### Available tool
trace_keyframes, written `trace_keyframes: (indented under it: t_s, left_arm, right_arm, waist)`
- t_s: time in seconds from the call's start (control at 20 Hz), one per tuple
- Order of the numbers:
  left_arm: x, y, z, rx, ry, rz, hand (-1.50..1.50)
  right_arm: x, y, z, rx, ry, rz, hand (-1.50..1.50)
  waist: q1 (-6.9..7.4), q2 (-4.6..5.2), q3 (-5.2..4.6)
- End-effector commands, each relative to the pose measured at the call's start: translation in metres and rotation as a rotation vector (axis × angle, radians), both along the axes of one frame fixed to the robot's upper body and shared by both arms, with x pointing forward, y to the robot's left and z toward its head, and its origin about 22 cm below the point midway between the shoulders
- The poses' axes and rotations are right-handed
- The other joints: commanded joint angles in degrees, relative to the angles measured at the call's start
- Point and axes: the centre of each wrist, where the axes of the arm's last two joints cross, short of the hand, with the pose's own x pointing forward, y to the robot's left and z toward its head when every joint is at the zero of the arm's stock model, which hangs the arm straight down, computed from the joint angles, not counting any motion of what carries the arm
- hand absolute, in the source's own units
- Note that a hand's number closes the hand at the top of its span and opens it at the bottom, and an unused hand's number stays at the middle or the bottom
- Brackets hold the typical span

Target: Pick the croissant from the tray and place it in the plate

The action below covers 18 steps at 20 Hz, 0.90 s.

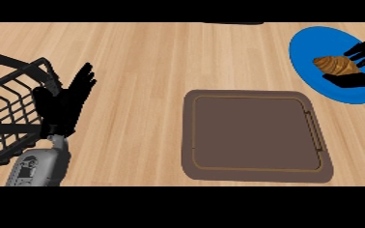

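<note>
golden-brown and ridged, the croissant (335, 65) is lying on the blue plate (314, 79) at the right edge, the right hand's (347, 80) fingers curling around it. the brown tray (254, 135) is sitting bare mid-desk (164, 58), while the left hand (65, 101) is resting with straight fingers beside a black wire basket (21, 106).

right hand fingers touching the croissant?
Touching. Head view: right hand fingers and thumb bracket the croissant over the blue plate, no gap visible.

My left hand (65, 101) rests open at nine o'clock, fingers up, grey forearm below, while my right hand (354, 67) at two o'clock curls its fingers around something.
</note>
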Motion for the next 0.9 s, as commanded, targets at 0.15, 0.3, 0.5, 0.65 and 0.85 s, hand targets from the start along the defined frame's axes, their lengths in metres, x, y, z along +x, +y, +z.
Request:
trace_keyframes:
  t_s: [0.15,0.3,0.5,0.65,0.85]
  left_arm:
    - [0.004,-0.002,-0.005,0.009,0.001,0.006,0.0]
    - [0.002,-0.004,-0.001,0.009,-0.003,0.004,0.0]
    - [0.001,-0.005,-0.008,0.003,0.004,0.017,0.0]
    - [-0.005,0.012,-0.007,0.013,0.0,0.035,0.0]
    - [-0.012,0.005,-0.015,0.022,0.024,0.026,0.0]
  right_arm:
    - [-0.004,-0.017,0.014,0.007,-0.146,0.11,-1.5]
    - [-0.005,-0.011,0.005,0.086,-0.319,0.179,-1.5]
    - [0.008,-0.001,0.019,0.284,-0.451,0.317,-1.5]
    - [0.01,-0.017,0.05,0.42,-0.453,0.248,-1.5]
    - [-0.002,-0.028,0.035,0.633,-0.3,0.22,-1.5]
  waist:
    - [-0.34,0.02,0.03]
    - [-0.89,-0.27,0.08]
    - [-1.55,-0.72,-0.05]
    - [-1.89,-1.16,-0.19]
    - [-2.1,-1.18,-0.19]
